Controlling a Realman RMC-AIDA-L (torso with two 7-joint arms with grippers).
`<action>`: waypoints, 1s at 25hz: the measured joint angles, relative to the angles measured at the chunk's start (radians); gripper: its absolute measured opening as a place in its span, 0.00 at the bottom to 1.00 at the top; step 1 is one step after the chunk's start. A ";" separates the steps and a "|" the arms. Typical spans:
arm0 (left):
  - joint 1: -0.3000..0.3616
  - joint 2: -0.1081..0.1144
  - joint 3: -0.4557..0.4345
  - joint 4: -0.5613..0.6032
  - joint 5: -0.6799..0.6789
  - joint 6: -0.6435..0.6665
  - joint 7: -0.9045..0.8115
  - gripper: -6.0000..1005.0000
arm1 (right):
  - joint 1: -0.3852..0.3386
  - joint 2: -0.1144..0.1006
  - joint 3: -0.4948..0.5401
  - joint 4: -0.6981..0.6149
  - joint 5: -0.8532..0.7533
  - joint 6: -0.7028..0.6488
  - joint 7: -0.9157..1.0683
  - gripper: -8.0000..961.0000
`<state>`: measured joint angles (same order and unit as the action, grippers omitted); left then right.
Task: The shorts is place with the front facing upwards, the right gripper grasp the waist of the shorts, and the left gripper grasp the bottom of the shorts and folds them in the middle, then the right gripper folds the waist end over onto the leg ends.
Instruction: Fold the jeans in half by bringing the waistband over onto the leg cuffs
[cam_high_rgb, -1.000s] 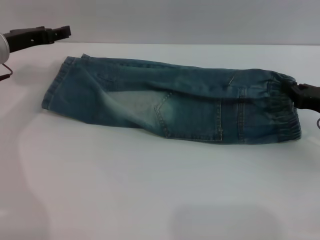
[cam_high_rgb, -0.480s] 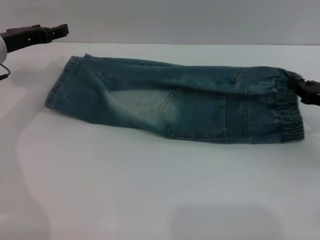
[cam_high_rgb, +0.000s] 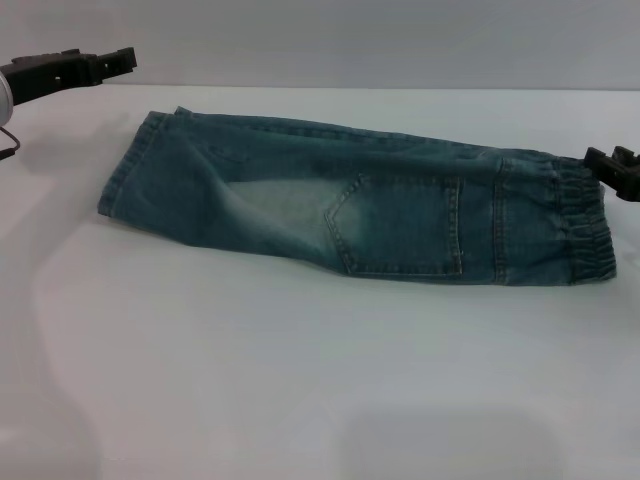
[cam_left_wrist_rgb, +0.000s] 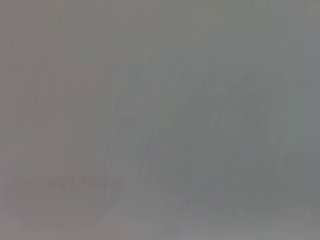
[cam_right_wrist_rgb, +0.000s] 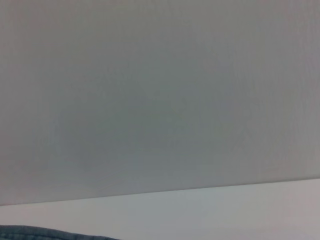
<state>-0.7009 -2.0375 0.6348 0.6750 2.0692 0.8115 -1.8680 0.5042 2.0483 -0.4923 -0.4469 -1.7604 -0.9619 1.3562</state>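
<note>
The shorts (cam_high_rgb: 350, 205) lie flat on the white table (cam_high_rgb: 300, 380), folded lengthwise, with a stitched pocket and a pale faded patch facing up. The ruffled waist (cam_high_rgb: 580, 225) is at the right end and the straight leg hems (cam_high_rgb: 125, 175) are at the left end. My right gripper (cam_high_rgb: 612, 165) hovers at the right edge of the head view, beside the waist's far corner, open and holding nothing. My left gripper (cam_high_rgb: 105, 63) is raised at the far left, behind and apart from the hems. A sliver of denim (cam_right_wrist_rgb: 40, 233) shows in the right wrist view.
Bare white table surrounds the shorts, with wide room in front. A grey wall (cam_high_rgb: 350, 40) rises behind the table's far edge. The left wrist view shows only a grey blur.
My right gripper has let go of the waist and drawn back to the right. The waistband has dropped flat and the shorts have slid slightly right. The left arm has hardly moved.
</note>
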 joint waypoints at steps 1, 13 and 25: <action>0.000 0.000 0.000 0.000 0.000 0.000 0.000 0.84 | 0.000 0.000 0.000 0.000 0.000 0.000 0.000 0.27; 0.012 -0.012 0.000 0.021 -0.004 0.001 0.016 0.84 | -0.006 0.012 -0.035 -0.006 0.002 -0.169 0.004 0.62; 0.033 -0.015 0.006 0.024 -0.065 0.028 0.027 0.84 | -0.009 0.011 -0.065 0.032 0.000 -0.057 0.020 0.62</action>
<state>-0.6675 -2.0523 0.6412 0.6990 2.0044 0.8392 -1.8411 0.4949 2.0590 -0.5569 -0.4147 -1.7603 -1.0193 1.3765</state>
